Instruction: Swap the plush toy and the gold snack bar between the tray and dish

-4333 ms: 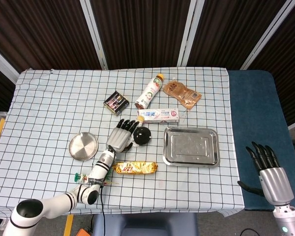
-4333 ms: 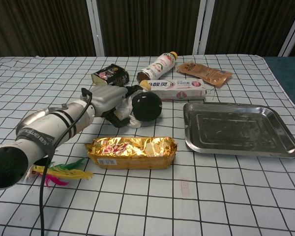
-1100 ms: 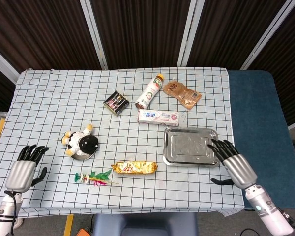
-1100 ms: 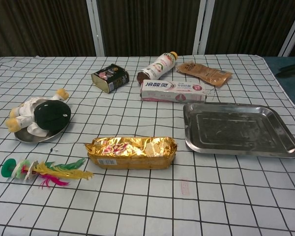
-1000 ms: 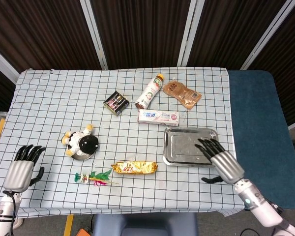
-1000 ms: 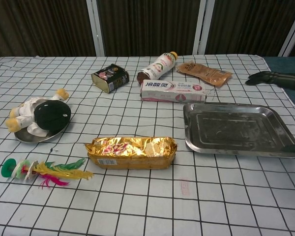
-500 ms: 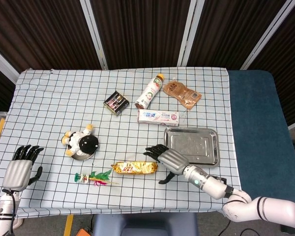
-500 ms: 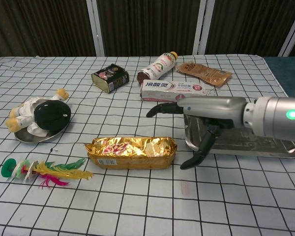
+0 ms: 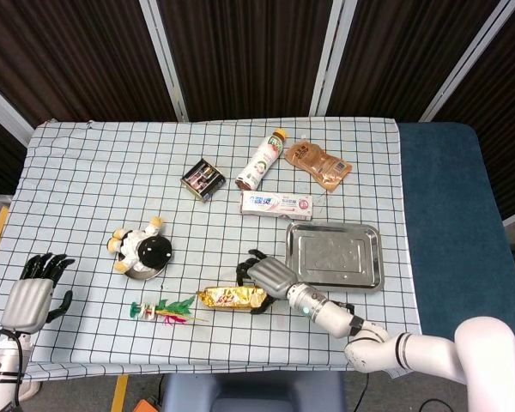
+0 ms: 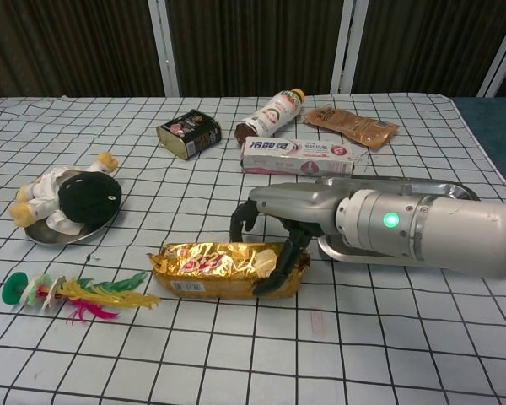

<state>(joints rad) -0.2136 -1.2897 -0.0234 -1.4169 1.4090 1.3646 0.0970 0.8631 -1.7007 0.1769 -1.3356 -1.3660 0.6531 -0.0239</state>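
Note:
The gold snack bar (image 9: 226, 298) (image 10: 209, 266) lies on the checked cloth in front of me. My right hand (image 9: 265, 275) (image 10: 277, 229) wraps its right end, fingers (image 10: 239, 218) curled over the far side and the thumb pressed on the near side. The black and white plush toy (image 9: 142, 250) (image 10: 71, 197) lies on the round metal dish (image 9: 140, 273) (image 10: 44, 234) at the left. The empty steel tray (image 9: 335, 256) (image 10: 443, 184) is right of the bar, largely hidden by my forearm in the chest view. My left hand (image 9: 33, 292) hangs open over the table's left front corner.
Along the far side are a small tin can (image 9: 202, 178), a bottle lying down (image 9: 259, 159), a brown pouch (image 9: 318, 163) and a toothpaste box (image 9: 276, 203). A feathered toy (image 9: 163, 309) lies left of the bar, close to the front edge.
My right hand has come leftwards from over the tray and closed around the bar's right end; the bar shifted slightly. Before that, my left hand put the plush on the dish and withdrew.

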